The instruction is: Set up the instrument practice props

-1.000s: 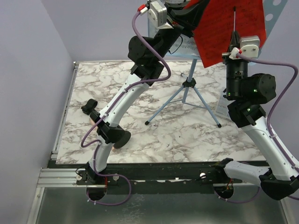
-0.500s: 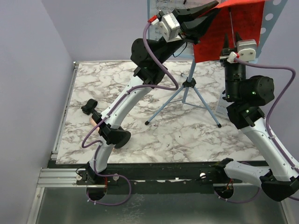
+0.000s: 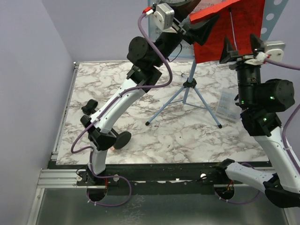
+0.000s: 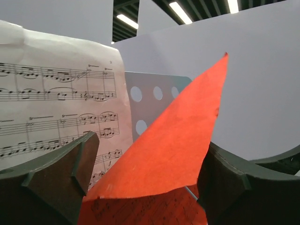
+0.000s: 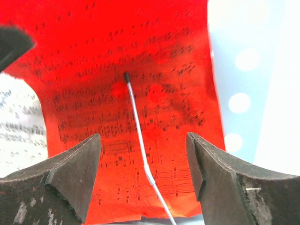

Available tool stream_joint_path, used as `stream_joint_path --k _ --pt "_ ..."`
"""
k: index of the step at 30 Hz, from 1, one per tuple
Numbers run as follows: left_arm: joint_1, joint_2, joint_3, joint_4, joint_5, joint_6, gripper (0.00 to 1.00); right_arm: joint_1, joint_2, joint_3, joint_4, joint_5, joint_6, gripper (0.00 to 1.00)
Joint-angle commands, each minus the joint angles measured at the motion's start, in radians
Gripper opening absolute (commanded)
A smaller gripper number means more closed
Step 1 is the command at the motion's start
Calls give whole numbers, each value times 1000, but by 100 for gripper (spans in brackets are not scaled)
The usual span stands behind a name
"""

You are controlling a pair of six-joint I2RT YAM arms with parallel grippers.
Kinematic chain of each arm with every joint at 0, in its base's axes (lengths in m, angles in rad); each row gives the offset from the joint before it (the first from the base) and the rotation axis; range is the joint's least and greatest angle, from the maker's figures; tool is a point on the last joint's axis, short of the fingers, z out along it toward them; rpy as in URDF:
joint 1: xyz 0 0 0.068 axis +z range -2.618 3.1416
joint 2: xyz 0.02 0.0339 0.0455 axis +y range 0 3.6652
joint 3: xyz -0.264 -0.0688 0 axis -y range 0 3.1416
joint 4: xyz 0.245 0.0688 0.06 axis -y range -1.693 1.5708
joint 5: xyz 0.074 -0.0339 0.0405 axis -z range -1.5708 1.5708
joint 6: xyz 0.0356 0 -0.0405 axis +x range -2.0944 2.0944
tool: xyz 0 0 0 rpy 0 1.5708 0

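one red sheet [image 3: 243, 18], upright on music stand [image 3: 189, 84]

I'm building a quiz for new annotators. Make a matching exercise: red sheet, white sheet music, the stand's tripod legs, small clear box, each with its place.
Things:
1. red sheet
2. white sheet music
3. tripod legs
4. small clear box

Places:
A. flat on the marble table, beside the right arm
B. on the stand, thin rod in front of it
C. spread on the marble table, mid-back
D. on the stand, left of the other sheet

Pairs: 1-B, 2-D, 3-C, 4-A
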Motion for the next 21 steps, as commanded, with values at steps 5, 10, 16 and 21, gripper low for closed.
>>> stream_joint_path --k 5,10,16,21 --pt "-1 -241 -154 -137 -139 -170 92 3 60 321 -397 -13 267 92" --pt "-1 -281 -202 -201 -142 -201 92 3 157 491 -492 -88 517 92" --pt "-2 -364 -332 -236 -140 -250 92 3 230 546 -361 -216 734 91" --pt "1 -507 -574 -236 -201 -262 92 4 304 606 -260 -250 851 87"
